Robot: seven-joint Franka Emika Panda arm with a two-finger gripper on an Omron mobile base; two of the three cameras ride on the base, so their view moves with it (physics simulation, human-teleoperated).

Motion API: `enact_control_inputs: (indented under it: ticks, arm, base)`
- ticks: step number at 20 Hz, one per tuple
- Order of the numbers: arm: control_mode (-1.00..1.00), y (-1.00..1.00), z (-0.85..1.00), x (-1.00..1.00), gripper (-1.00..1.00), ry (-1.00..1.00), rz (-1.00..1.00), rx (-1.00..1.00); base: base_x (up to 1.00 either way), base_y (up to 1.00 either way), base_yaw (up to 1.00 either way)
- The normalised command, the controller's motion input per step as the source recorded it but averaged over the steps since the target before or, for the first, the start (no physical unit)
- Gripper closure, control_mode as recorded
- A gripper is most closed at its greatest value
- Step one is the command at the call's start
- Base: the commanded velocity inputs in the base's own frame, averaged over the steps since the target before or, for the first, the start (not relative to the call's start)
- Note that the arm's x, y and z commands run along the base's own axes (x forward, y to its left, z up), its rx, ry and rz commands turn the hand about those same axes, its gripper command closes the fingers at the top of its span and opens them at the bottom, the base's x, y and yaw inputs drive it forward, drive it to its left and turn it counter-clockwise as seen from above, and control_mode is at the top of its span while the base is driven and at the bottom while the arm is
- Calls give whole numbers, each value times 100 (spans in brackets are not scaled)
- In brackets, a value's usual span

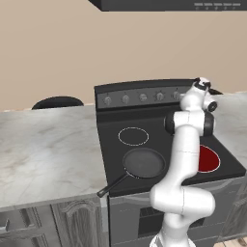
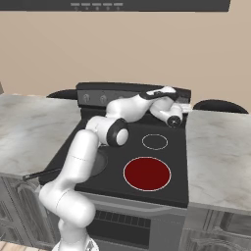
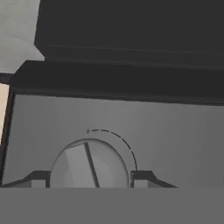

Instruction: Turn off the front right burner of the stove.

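At lower centre of the hand view, the pincer [image 3: 89,178] pinches a round grey knob [image 3: 89,165] on the stove [image 2: 176,193] panel, one fingertip [image 3: 141,177] on each side. Toward the lower middle of the right base view, the front right burner [image 2: 147,173] glows solid red, beside a white-ringed zone [image 2: 155,141] behind it.

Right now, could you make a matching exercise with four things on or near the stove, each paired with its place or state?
Things:
1. front right burner
2. frying pan
3. end effector
4. back right burner

States:
A. thin white ring outline
B. closed around a grey knob on the upright panel
C. solid red disc
D. sits on the front left zone, handle over the stove's front edge

Pairs: 1-C, 2-D, 3-B, 4-A
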Motion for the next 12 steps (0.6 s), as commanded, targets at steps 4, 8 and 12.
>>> enact_control_inputs:
  ticks: [4, 8, 12]
  arm:
    - [-100, 0, 36, -2, 100, 0, 0, 47]
    - [-100, 0, 35, -1, 100, 0, 0, 47]
    - [-100, 0, 32, 0, 100, 0, 0, 45]
  base:
    - [0, 0, 0]
    - [0, 0, 0]
    - [0, 0, 0]
